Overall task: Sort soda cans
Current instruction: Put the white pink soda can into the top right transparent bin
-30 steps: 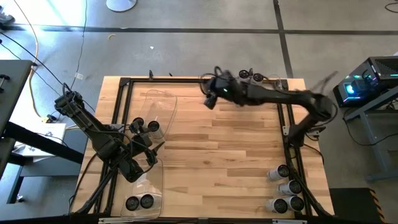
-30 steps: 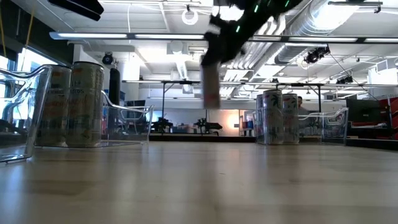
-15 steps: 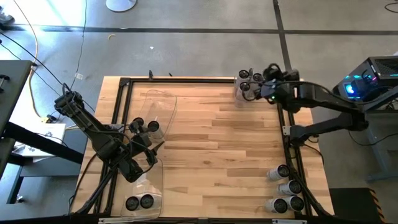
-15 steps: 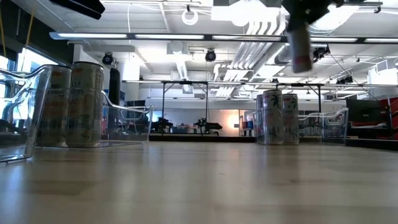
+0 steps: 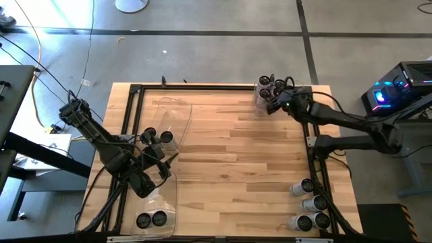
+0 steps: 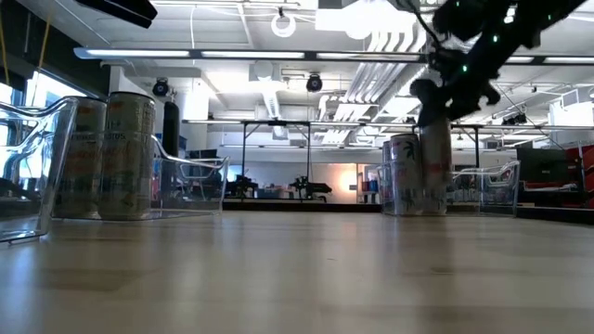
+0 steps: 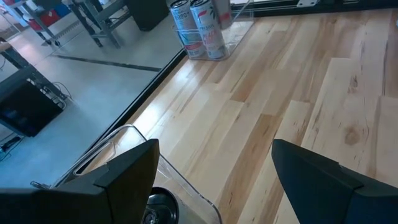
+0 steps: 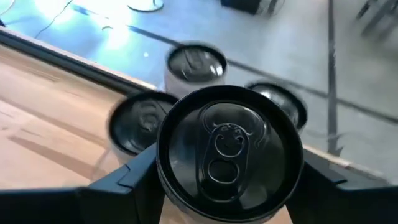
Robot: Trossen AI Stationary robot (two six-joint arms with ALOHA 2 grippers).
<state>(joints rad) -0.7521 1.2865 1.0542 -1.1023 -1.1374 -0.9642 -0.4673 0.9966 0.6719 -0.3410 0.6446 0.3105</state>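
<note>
Placement step in hand: the right hand (image 5: 275, 101), at the upper right of the bench (image 5: 229, 155), pinches a soda can (image 8: 229, 152) over the cans (image 5: 270, 84) already grouped there, needing lowering and release; the left hand (image 5: 156, 162) waits spread at lower left.

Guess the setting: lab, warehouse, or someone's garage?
Most likely a robotics lab or open workshop: exposed ceiling ducts, a polished concrete floor, more workbenches behind the wooden table.
</note>
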